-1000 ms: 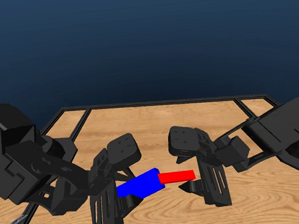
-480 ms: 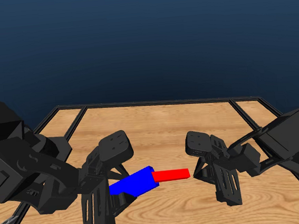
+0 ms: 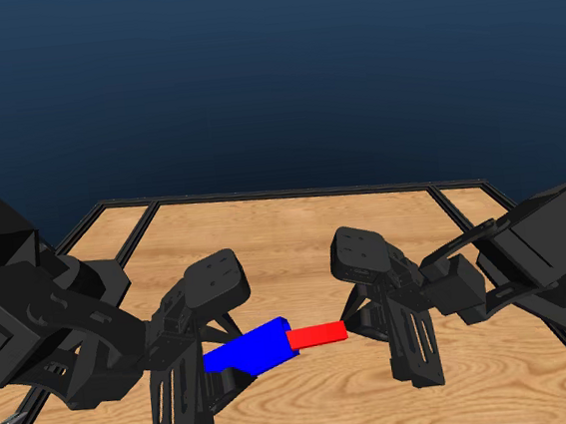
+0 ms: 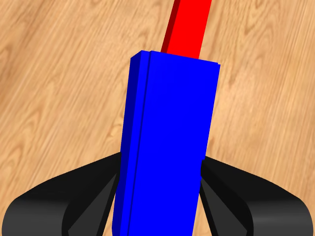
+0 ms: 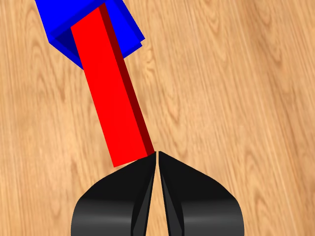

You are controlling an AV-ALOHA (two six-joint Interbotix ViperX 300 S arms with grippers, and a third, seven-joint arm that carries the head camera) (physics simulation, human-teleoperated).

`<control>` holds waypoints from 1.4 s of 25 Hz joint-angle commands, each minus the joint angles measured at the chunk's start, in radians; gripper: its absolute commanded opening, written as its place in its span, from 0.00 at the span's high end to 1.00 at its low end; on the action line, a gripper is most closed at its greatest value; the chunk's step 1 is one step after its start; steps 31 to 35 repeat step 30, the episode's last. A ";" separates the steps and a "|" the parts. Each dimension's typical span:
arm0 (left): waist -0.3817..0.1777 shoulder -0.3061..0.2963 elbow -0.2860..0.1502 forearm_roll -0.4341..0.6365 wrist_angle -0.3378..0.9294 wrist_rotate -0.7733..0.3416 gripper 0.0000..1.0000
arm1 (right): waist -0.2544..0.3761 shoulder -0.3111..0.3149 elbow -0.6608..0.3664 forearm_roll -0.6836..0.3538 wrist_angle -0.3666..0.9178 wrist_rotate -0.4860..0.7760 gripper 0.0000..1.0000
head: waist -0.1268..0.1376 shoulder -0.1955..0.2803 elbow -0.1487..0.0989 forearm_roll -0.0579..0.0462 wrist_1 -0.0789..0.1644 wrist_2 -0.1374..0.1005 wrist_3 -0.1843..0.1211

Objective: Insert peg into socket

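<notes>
The blue socket (image 3: 246, 348) hangs above the table with my left gripper (image 3: 224, 366) shut on its near end; in the left wrist view both jaws press its sides (image 4: 167, 142). The red peg (image 3: 317, 335) sticks out of the socket's open end toward the right arm, its other end inside the socket (image 5: 93, 24). My right gripper (image 3: 353, 327) sits at the peg's free end. In the right wrist view its jaws are shut (image 5: 156, 156) with nothing between them, their tips touching the end of the peg (image 5: 115, 103).
The wooden table (image 3: 296, 241) has a black frame rail (image 3: 261, 194) along its far edge and sides. The bulky left arm (image 3: 44, 335) and right arm (image 3: 538, 258) fill the lower corners.
The right gripper let go of the peg, drew back to the right, then came back with shut jaws against the peg's end. Less of the peg shows outside the socket. The head camera shifted.
</notes>
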 commanded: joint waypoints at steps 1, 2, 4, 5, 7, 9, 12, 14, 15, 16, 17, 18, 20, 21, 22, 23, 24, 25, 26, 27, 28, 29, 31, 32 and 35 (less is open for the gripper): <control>0.008 -0.014 -0.018 -0.001 -0.005 0.013 1.00 | -0.003 0.011 -0.064 -0.006 -0.017 -0.019 1.00 | 0.000 -0.009 -0.017 0.001 -0.007 0.002 0.003; 0.008 -0.023 -0.023 -0.003 -0.025 0.006 1.00 | -0.005 0.017 -0.077 -0.013 -0.026 -0.020 1.00 | 0.000 -0.009 -0.017 0.001 -0.007 0.003 0.004; 0.015 -0.013 -0.022 -0.004 -0.026 0.017 1.00 | -0.011 0.031 -0.092 0.000 -0.037 -0.044 1.00 | -0.002 -0.009 -0.017 0.001 -0.007 0.004 0.005; 0.015 -0.015 -0.023 -0.005 -0.031 0.019 1.00 | -0.016 0.046 -0.108 -0.006 -0.053 -0.059 1.00 | -0.003 -0.009 -0.017 0.001 -0.006 0.005 0.006; 0.017 -0.009 -0.028 -0.016 -0.032 0.033 1.00 | -0.026 0.057 -0.120 0.012 -0.069 -0.072 1.00 | -0.004 -0.010 -0.017 0.001 -0.007 0.007 0.010; 0.011 -0.006 -0.026 -0.040 -0.050 0.028 1.00 | -0.021 0.073 -0.143 0.020 -0.081 -0.088 1.00 | -0.005 -0.010 -0.016 0.002 -0.008 0.009 0.013; 0.018 0.008 -0.006 -0.039 -0.036 0.042 1.00 | -0.028 0.094 -0.173 0.047 -0.108 -0.135 1.00 | -0.007 -0.011 -0.016 0.002 -0.007 0.012 0.019; 0.011 0.008 -0.031 -0.037 -0.070 0.074 1.00 | -0.035 0.116 -0.175 0.065 -0.134 -0.158 1.00 | -0.009 -0.011 -0.016 0.001 -0.008 0.012 0.022; 0.035 0.016 -0.027 -0.046 -0.063 0.081 1.00 | -0.043 0.117 -0.177 0.079 -0.134 -0.180 1.00 | -0.011 -0.011 -0.016 0.001 -0.008 0.012 0.024; 0.045 -0.004 -0.037 -0.076 -0.108 0.107 1.00 | -0.039 0.124 -0.179 0.082 -0.134 -0.186 1.00 | -0.012 -0.011 -0.016 0.001 -0.008 0.013 0.024; 0.041 0.017 -0.030 -0.059 -0.076 0.100 1.00 | -0.044 0.130 -0.177 0.094 -0.162 -0.197 1.00 | -0.014 -0.011 -0.016 0.001 -0.009 0.014 0.025; 0.042 0.014 -0.036 -0.065 -0.082 0.108 1.00 | -0.042 0.132 -0.182 0.096 -0.153 -0.201 1.00 | -0.016 -0.011 -0.016 0.000 -0.010 0.015 0.026; 0.041 0.005 -0.050 -0.075 -0.079 0.120 1.00 | -0.036 0.137 -0.187 0.101 -0.162 -0.196 1.00 | -0.019 -0.012 -0.017 0.000 -0.010 0.017 0.028; 0.047 0.013 -0.035 -0.074 -0.091 0.120 1.00 | -0.035 0.144 -0.179 0.113 -0.172 -0.212 1.00 | -0.021 -0.013 -0.016 0.000 -0.011 0.018 0.028; 0.047 0.021 -0.027 -0.078 -0.087 0.127 1.00 | -0.047 0.134 -0.187 0.121 -0.180 -0.216 1.00 | -0.022 -0.014 -0.016 0.000 -0.011 0.018 0.029; 0.037 0.012 -0.039 -0.064 -0.076 0.106 1.00 | -0.041 0.155 -0.174 0.121 -0.177 -0.216 1.00 | -0.023 -0.016 -0.016 -0.001 -0.011 0.019 0.029; 0.046 0.016 -0.033 -0.079 -0.091 0.127 1.00 | -0.040 0.145 -0.181 0.130 -0.184 -0.224 1.00 | -0.024 -0.017 -0.016 -0.001 -0.012 0.020 0.030; 0.042 0.005 -0.044 -0.080 -0.090 0.126 1.00 | -0.039 0.150 -0.167 0.127 -0.175 -0.211 1.00 | -0.024 -0.018 -0.017 -0.001 -0.013 0.020 0.031; 0.061 0.010 -0.034 -0.067 -0.084 0.122 1.00 | -0.041 0.144 -0.144 0.137 -0.185 -0.209 1.00 | -0.024 -0.019 -0.017 0.000 -0.015 0.020 0.032; 0.041 0.001 -0.037 -0.084 -0.090 0.126 1.00 | -0.040 0.134 -0.137 0.146 -0.192 -0.207 1.00 | -0.023 -0.020 -0.018 0.000 -0.016 0.020 0.033; 0.050 -0.008 -0.033 -0.074 -0.085 0.121 1.00 | -0.046 0.132 -0.103 0.157 -0.199 -0.191 1.00 | -0.022 -0.022 -0.018 0.000 -0.018 0.020 0.033; 0.035 -0.003 -0.040 -0.085 -0.072 0.124 1.00 | -0.050 0.100 -0.054 0.185 -0.272 -0.188 1.00 | -0.022 -0.023 -0.019 0.000 -0.019 0.020 0.033; 0.036 0.000 -0.022 -0.083 -0.086 0.115 1.00 | -0.058 0.090 -0.047 0.235 -0.316 -0.202 1.00 | -0.022 -0.024 -0.019 0.000 -0.020 0.021 0.033; 0.036 0.000 -0.022 -0.083 -0.086 0.115 1.00 | -0.058 0.090 -0.047 0.235 -0.316 -0.202 1.00 | -0.022 -0.024 -0.019 0.000 -0.020 0.021 0.033; 0.036 0.000 -0.022 -0.083 -0.086 0.115 1.00 | -0.058 0.090 -0.047 0.235 -0.316 -0.202 1.00 | -0.022 -0.024 -0.019 0.000 -0.020 0.021 0.033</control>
